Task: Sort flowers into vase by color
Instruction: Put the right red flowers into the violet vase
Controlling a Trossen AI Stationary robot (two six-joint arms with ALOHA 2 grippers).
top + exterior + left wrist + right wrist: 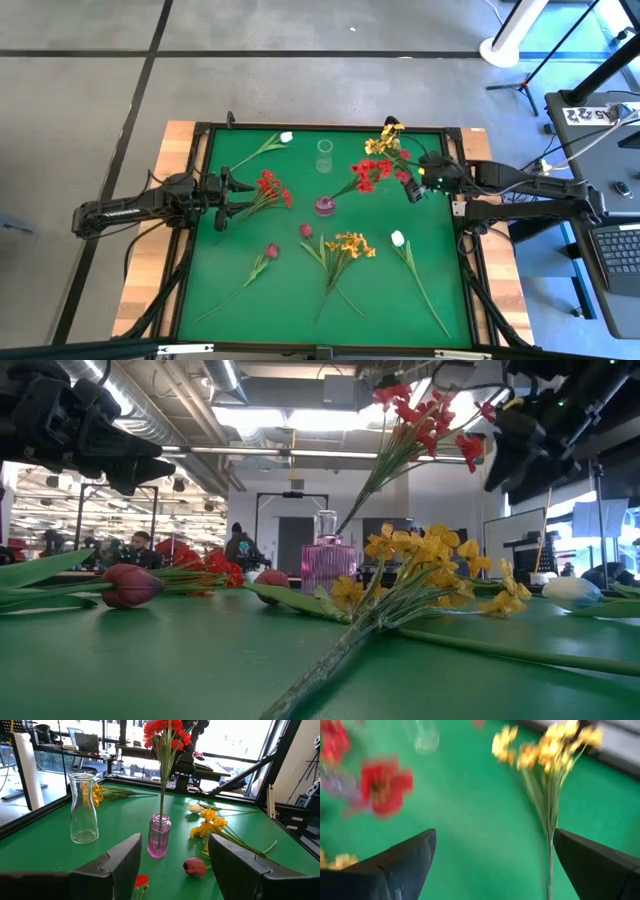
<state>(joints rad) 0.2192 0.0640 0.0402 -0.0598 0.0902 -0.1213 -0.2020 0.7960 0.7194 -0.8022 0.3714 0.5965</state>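
Observation:
A pink vase [325, 206] stands mid-table with a red blossom cluster [368, 176] in it, its stem leaning toward the right. Beyond it stands a clear glass vase [325, 157]. Flowers lie flat on the green mat: a red cluster [270, 190], a white bud [285, 137], two dark red buds [271, 251] [306, 231], a yellow cluster [350, 243], a white bud [397, 238] and a second yellow cluster [388, 140]. My right gripper [411, 188] hovers open, slanting down, between the red blossoms and the far yellow cluster [547, 780]. My left gripper [172, 870] waits open and level at the left.
A black frame [455, 130] borders the mat, with wooden table edges [140, 290] outside it. Bare green mat [240, 300] lies along the near left and near the right edge. Beyond the right edge stands a table with a laptop [620, 250].

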